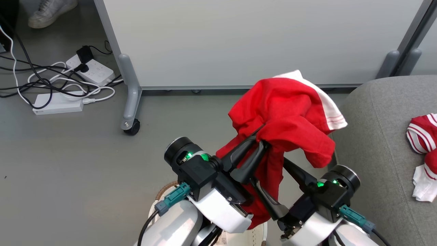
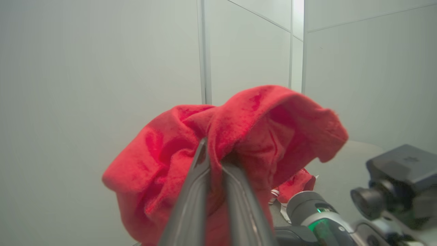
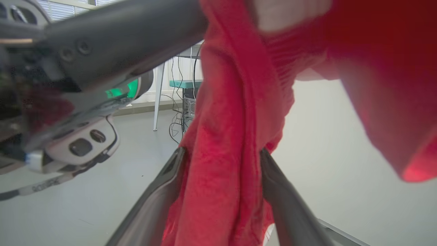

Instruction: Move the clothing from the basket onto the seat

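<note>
The soft bright red garment (image 1: 283, 109) with a white, stripe-trimmed panel hangs bunched in the air, above the cream-white perforated plastic basket (image 1: 256, 235) and just beside the large grey upholstered seat (image 1: 375, 143). The left gripper (image 1: 259, 140) pinches a fold of it tight. The right gripper (image 1: 269, 171) is spread wide, its fingers either side of the hanging tail without gripping. To carry it well, I judge those spread fingers must close on the tail before the left gripper releases. A second red-and-white garment (image 1: 423, 150) lies on the seat. A wheeled grey partition (image 1: 239, 41) stands behind the garment; white power strips (image 1: 90, 70) with cables and a person's shoe (image 1: 51, 13) are well apart, leftward.
</note>
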Tool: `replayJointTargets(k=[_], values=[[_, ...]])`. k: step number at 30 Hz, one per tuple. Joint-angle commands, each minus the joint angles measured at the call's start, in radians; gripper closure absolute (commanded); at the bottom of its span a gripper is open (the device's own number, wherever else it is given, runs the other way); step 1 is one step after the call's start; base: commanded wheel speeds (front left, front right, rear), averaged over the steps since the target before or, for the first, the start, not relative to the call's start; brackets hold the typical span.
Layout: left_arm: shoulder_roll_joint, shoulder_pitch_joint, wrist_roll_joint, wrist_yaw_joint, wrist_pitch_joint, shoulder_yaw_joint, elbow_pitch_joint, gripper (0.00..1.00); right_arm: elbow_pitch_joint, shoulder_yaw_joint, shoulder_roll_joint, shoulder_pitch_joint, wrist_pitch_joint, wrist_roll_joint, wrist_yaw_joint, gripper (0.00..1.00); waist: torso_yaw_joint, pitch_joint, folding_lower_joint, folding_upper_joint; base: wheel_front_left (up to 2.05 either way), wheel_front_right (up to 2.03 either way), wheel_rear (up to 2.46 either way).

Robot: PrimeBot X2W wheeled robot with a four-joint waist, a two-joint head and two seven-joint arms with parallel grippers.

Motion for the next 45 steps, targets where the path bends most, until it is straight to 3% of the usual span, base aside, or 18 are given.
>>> replayJointTargets(k=[1,2,3,4,5,20,21,22,23,24,37,45], values=[[0.003,-0.018,-0.009,-0.003,-0.002,-0.01,0.008,1.0,0.014,0.0,0.009,-0.014,-0.003,0.005,0.0,0.0,0.001,0.0,0.0,0.0,0.0,0.0,0.0],[0.003,-0.018,-0.009,-0.003,-0.002,-0.01,0.008,1.0,0.014,0.0,0.009,-0.014,-0.003,0.005,0.0,0.0,0.001,0.0,0.0,0.0,0.0,0.0,0.0],[0.003,-0.02,-0.009,-0.003,-0.002,-0.016,0.01,1.0,0.023,0.003,0.013,-0.015,-0.003,0.007,0.0,0.33,0.002,0.0,0.0,0.0,0.0,0.0,0.0],[0.003,-0.021,-0.009,-0.003,-0.002,-0.021,0.013,1.0,0.029,0.005,0.015,-0.019,-0.003,0.006,0.0,0.89,0.002,0.0,0.0,0.0,0.0,0.0,0.0],[0.003,-0.021,-0.011,-0.002,-0.002,-0.026,0.016,1.0,0.032,0.006,0.018,-0.022,-0.003,0.008,0.0,1.0,0.003,0.0,0.0,0.0,0.0,0.0,0.0],[0.004,-0.028,-0.033,0.023,-0.002,-0.035,0.153,1.0,0.025,-0.004,0.032,0.002,-0.003,0.116,0.0,1.0,-0.006,-0.008,0.0,0.0,0.0,0.0,0.0],[0.004,-0.029,-0.034,0.024,-0.002,-0.036,0.159,0.95,0.021,-0.012,0.031,0.005,-0.003,0.122,0.0,1.0,-0.007,-0.009,0.0,0.0,0.0,0.0,0.0],[0.004,-0.029,-0.034,0.026,-0.002,-0.036,0.165,0.62,0.017,-0.022,0.03,0.006,-0.004,0.127,0.0,1.0,-0.008,-0.009,0.0,0.0,0.0,0.0,0.0],[0.004,-0.028,-0.031,0.028,-0.002,-0.037,0.17,0.16,0.016,-0.033,0.03,0.005,-0.004,0.131,0.0,1.0,-0.009,-0.01,0.0,0.0,0.0,0.0,0.0],[0.004,-0.025,-0.029,0.028,-0.002,-0.04,0.177,0.0,0.015,-0.044,0.03,0.006,-0.004,0.13,0.0,1.0,-0.01,-0.01,0.0,0.0,0.0,0.0,0.0],[0.004,0.045,-0.003,0.001,-0.002,-0.041,0.237,0.0,0.024,-0.212,0.008,0.071,-0.003,0.104,0.0,1.0,-0.004,-0.036,0.0,0.0,0.0,0.0,0.0],[0.004,0.126,0.041,-0.025,-0.002,-0.031,0.247,0.0,0.046,-0.351,0.013,0.142,-0.003,0.003,0.0,1.0,0.008,-0.049,0.0,0.0,0.0,0.0,0.0]])
